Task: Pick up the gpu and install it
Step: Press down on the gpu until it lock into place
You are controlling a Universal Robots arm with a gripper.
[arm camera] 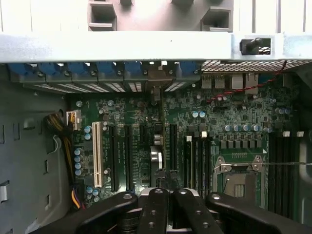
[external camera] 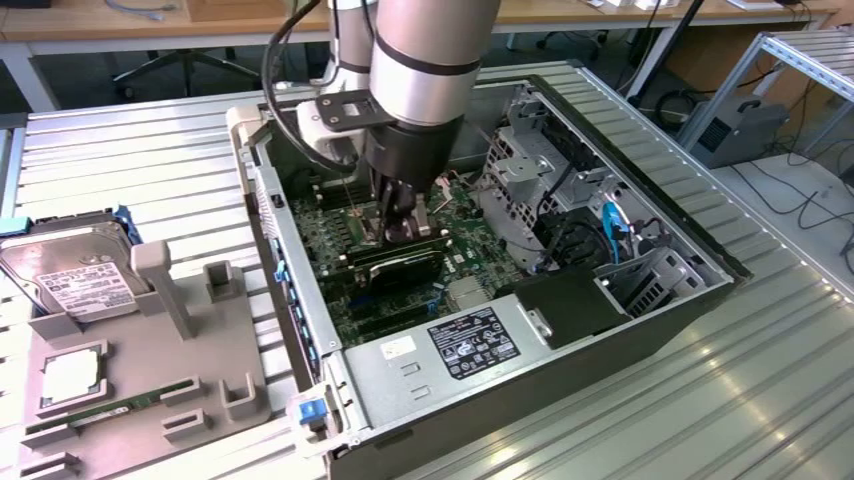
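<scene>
Probably lab: aluminium-profile workbench [external camera: 747, 380], desks [external camera: 160, 25], cables [external camera: 787, 195].

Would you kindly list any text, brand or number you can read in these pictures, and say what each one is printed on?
No text can be read.
Black label on the power supply: print too small.
Small white sticker beside it: blurred.
White label on the hard drive: unreadable.
Motherboard markings under the claw: too fine; the gpu is seen edge-on, no lettering legible.
</scene>
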